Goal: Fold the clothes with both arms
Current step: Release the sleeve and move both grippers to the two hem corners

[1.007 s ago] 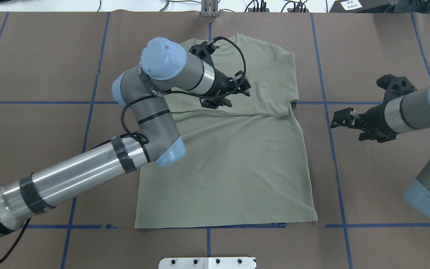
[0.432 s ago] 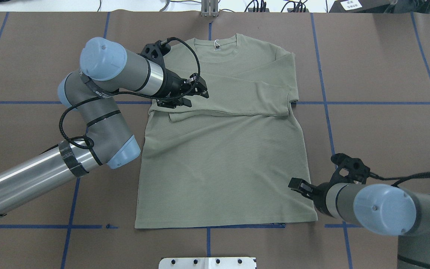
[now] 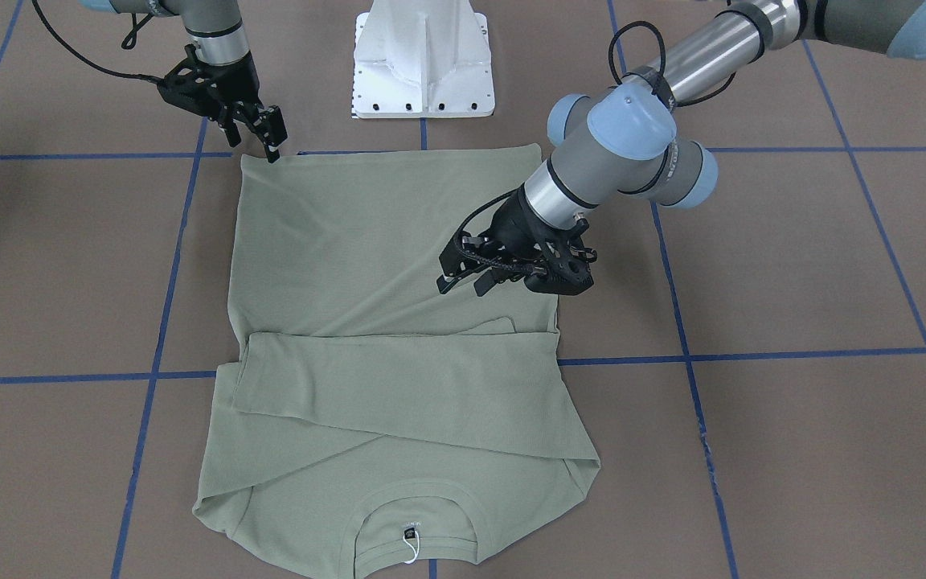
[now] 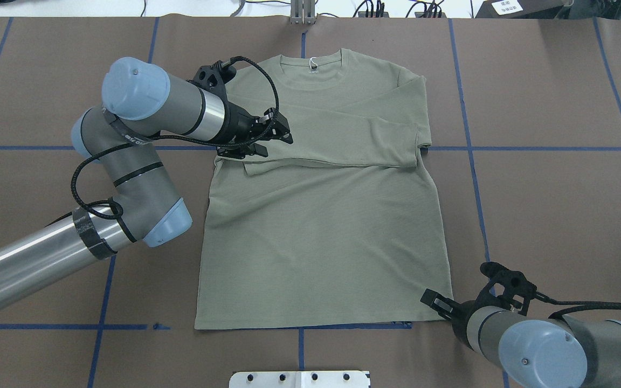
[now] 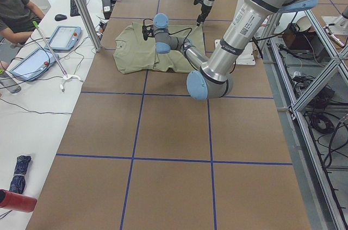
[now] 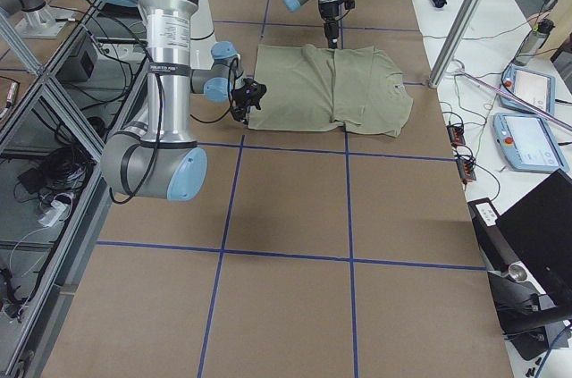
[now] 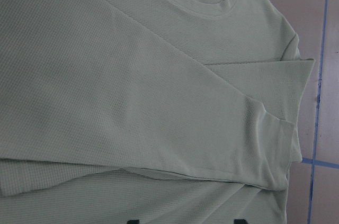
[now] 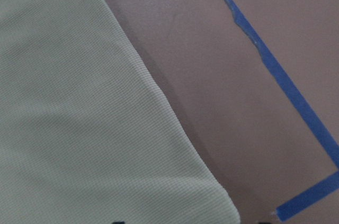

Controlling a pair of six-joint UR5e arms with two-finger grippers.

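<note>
At table (image 4: 558, 205) centre, seeing shirt (image 4: 321, 242) flat, collar (image 4: 313, 67) far from robot, hem (image 4: 316, 322) near, both sleeves (image 4: 353, 134) laid across chest. Since a second ago, pulled left gripper (image 4: 278, 145) back off mid-chest to shirt's left edge, by the lower sleeve's end; hovering above cloth with fingers spread, holding nothing. Swung right gripper (image 4: 434, 300) in from well out to the side, then further down to hem's right corner; sitting just at that corner, parted, not yet closed on cloth going by wrist view. Points to sleeve folding as done and let go. Reads as set-up for a hem-to-collar fold: probably needs left down at the other hem corner, then a pinch at both. No grip anywhere yet.
</note>
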